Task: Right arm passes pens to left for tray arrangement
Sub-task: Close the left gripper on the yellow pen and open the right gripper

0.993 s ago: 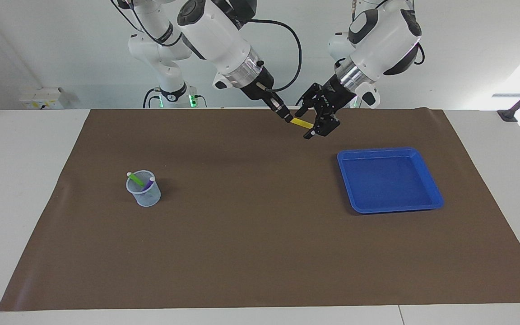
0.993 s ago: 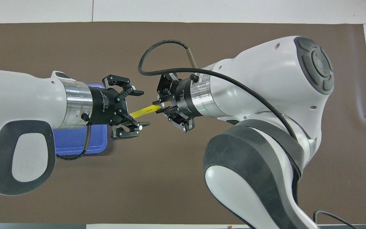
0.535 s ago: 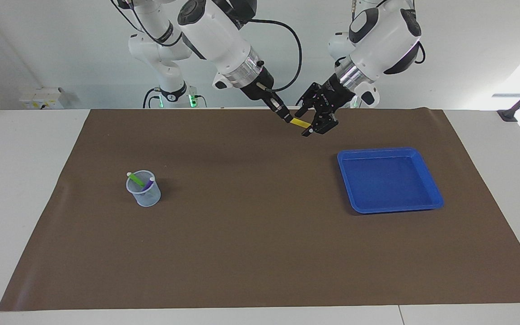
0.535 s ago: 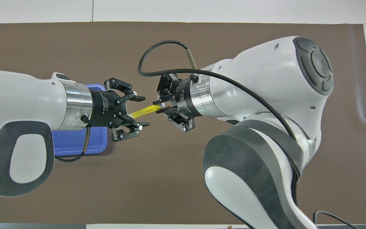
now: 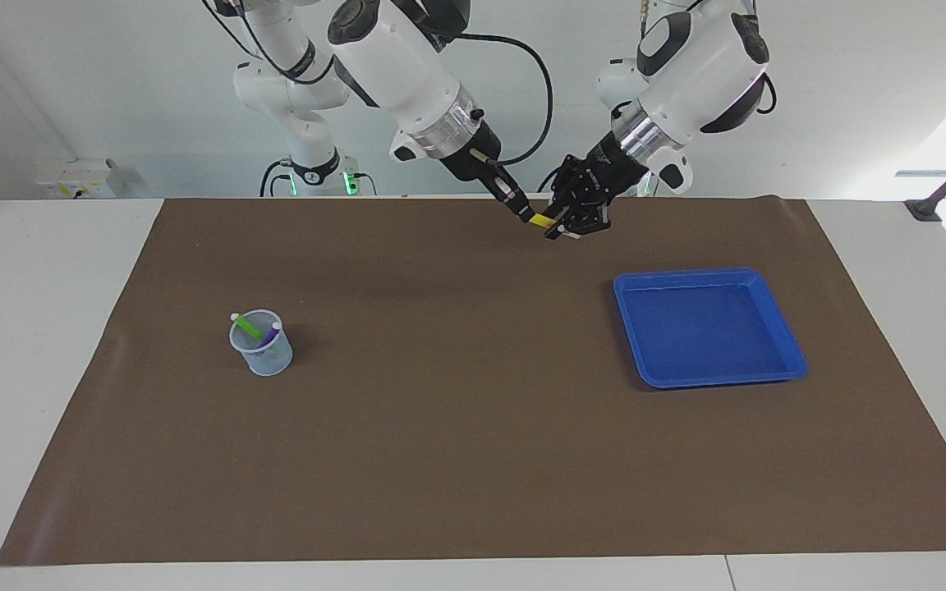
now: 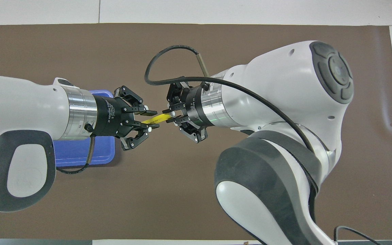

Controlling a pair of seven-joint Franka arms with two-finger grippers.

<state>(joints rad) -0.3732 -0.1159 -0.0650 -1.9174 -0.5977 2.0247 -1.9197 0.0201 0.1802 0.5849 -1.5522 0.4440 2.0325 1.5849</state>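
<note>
Over the brown mat (image 5: 473, 460), near the robots' edge of the counter (image 5: 29, 345), found the yellow pen (image 5: 544, 222) up in the air, sloping down toward the left arm, between the two arms. Found the right arm (image 5: 407, 74) gripping one end of it, jaws shut tight on the pen. Found the left arm (image 5: 686, 66) reaching in from the tray's end, jaws drawn in narrow on either side of the pen's free end; could not tell whether pressing on it or a hair apart.

From the facing view, made out the whole blue tray (image 5: 707, 328) flat on the mat toward the left arm's end, with nothing in it. Made out also the pale mesh cup (image 5: 264, 355) toward the right arm's end, with the green pen (image 5: 246, 325) and purple pen (image 5: 270, 335) leaning inside, whitish ends up. From the overhead view, lost the cup under the right arm's bulk and caught only parts of the tray on both sides of the left wrist; gained a closer look at the jaws and the yellow pen between them.

Read "2F Adaptive" in white on the black body of the left jaws, overhead view only; could not read the smaller print beneath, nor the small lettering on the right wrist.
</note>
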